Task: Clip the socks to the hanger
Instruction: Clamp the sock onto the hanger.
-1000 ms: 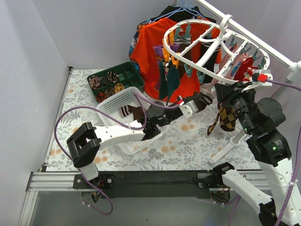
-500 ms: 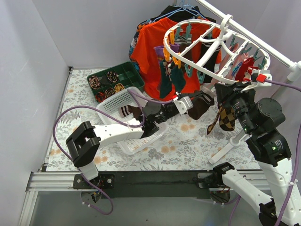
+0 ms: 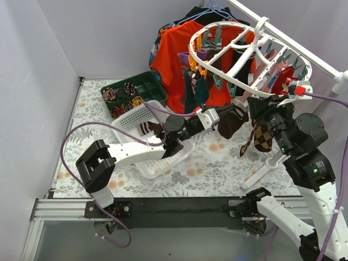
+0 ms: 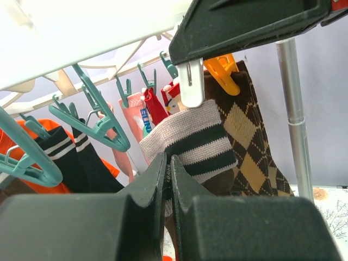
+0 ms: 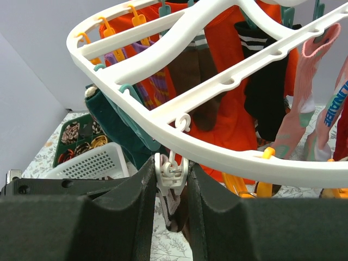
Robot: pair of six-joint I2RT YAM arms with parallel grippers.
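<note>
Left gripper (image 4: 167, 163) is pinching the striped-cuff brown sock (image 4: 197, 142) just beneath the white hanger (image 5: 217, 87); right gripper (image 5: 171, 169) is squeezing 1 white clip (image 5: 172, 176).

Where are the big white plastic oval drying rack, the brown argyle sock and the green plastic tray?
white plastic oval drying rack (image 5: 228, 155), right wrist view, on its near rim.
brown argyle sock (image 3: 263, 137), top external view, on its diamond-patterned middle.
green plastic tray (image 3: 148, 86), top external view, on a bare compartment.

White plastic oval drying rack (image 3: 254, 91) hangs tilted; a tan-and-brown argyle sock (image 4: 244, 147) dangles clipped beneath, a dark brown striped-cuff sock (image 4: 193, 141) touching it.
</note>
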